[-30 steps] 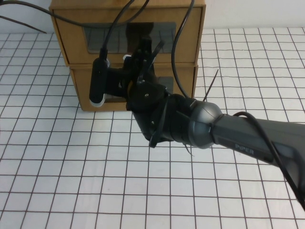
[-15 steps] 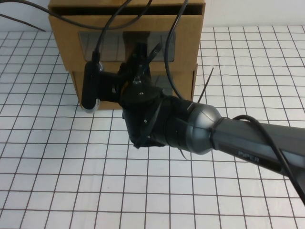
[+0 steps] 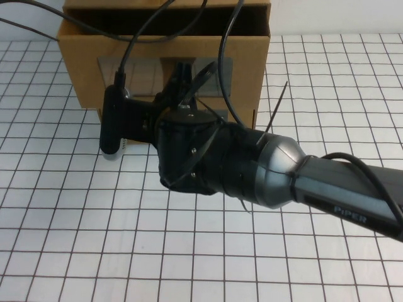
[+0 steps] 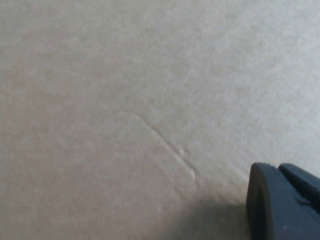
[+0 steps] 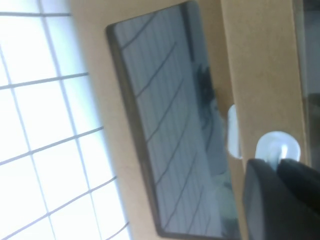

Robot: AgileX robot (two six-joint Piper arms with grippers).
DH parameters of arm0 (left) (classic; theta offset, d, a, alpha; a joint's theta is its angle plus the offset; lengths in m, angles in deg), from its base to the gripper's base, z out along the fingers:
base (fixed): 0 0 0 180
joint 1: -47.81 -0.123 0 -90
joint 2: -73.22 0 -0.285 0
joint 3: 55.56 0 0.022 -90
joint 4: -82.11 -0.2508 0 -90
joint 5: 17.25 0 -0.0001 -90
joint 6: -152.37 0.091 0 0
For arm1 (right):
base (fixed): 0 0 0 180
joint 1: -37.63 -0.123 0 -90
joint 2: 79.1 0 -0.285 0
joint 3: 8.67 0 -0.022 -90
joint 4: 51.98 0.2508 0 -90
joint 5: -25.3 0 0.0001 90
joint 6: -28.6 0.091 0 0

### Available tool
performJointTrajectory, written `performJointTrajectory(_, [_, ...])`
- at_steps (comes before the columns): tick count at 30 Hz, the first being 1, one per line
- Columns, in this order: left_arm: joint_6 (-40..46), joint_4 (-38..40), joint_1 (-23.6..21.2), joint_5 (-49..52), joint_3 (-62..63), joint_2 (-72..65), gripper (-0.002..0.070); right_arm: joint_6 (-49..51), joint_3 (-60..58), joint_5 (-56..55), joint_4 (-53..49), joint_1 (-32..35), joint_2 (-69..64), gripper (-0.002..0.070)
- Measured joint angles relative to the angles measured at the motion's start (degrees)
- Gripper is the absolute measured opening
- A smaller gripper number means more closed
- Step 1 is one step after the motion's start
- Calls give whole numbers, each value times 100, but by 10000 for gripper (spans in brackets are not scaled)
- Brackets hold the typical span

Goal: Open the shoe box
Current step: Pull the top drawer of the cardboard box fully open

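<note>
The only readable writing is the word "PIPER" [image 3: 350,213], in pale letters on the dark grey link of the right arm [image 3: 327,189], which reaches in from 4 o'clock in the high view. No brand, label or print can be read on the shoe box [image 3: 79,69]. The box stands at 12 o'clock on the white grid-lined table [image 3: 75,239] and is made of plain brown cardboard. Its upper drawer stands forward of the part beneath it, with a dark open gap [image 3: 157,22] along its top edge. The drawer front carries a greyish window panel [image 3: 141,74]. In the right wrist view this panel is dark and glossy, with rounded corners, and reflects the table's grid lines. The right gripper [image 3: 182,70] is at the middle of the drawer front, largely hidden behind its own wrist in the high view. The right wrist view shows its jaws closed on a small white pull tab [image 5: 278,146] fixed to the cardboard beside the window. A black camera housing [image 3: 112,126] with a white end sticks out at 9 o'clock from the wrist, and black cables [image 3: 230,56] loop up over the box. The left gripper [image 4: 282,202] shows only in the left wrist view, as a dark piece close against a plain cardboard surface [image 4: 125,100] with a faint crease. Whether it is open or closed cannot be told.
</note>
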Motion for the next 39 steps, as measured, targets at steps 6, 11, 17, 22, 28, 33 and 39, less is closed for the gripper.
performJointTrajectory(6, [0,11,0,0,0,0,-2,-364,0,250,352,-101,11,8])
performJointTrajectory(11, [0,11,0,0,0,0,-2,-595,0,476,620,-294,46,8])
performJointTrajectory(17, [0,11,0,0,0,0,-2,-787,-299,551,1048,-499,374,8])
performJointTrajectory(22, [0,20,0,0,0,0,-2,-776,-781,551,1286,-720,856,8])
performJointTrajectory(28, [0,34,0,0,0,0,-2,-639,-1359,601,1450,-1152,1375,6])
performJointTrajectory(33, [0,34,0,0,0,0,-2,-595,-1578,685,1712,-1388,1546,-8])
performJointTrajectory(39, [0,47,0,0,0,0,-2,-492,-1578,746,1744,-1391,1556,7])
